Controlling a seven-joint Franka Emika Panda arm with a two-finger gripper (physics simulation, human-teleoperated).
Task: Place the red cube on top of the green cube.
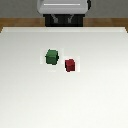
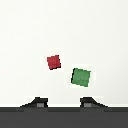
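In the exterior view the red cube (image 1: 70,64) sits near the frame's centre on the white desk (image 1: 30,100), just right of the green cube (image 1: 51,56), apart. The wrist view shows the pincer (image 2: 64,103), spread, holding nothing.

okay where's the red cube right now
The red cube sits on the white table, just to the exterior view's right of the green cube and slightly nearer the camera, with a small gap between them.

Exterior view: high, angled down over tabletop (image 1: 30,100). Wrist view: straight down, closer. Shared: red cube (image 1: 70,64) (image 2: 54,61), green cube (image 1: 51,56) (image 2: 80,77).
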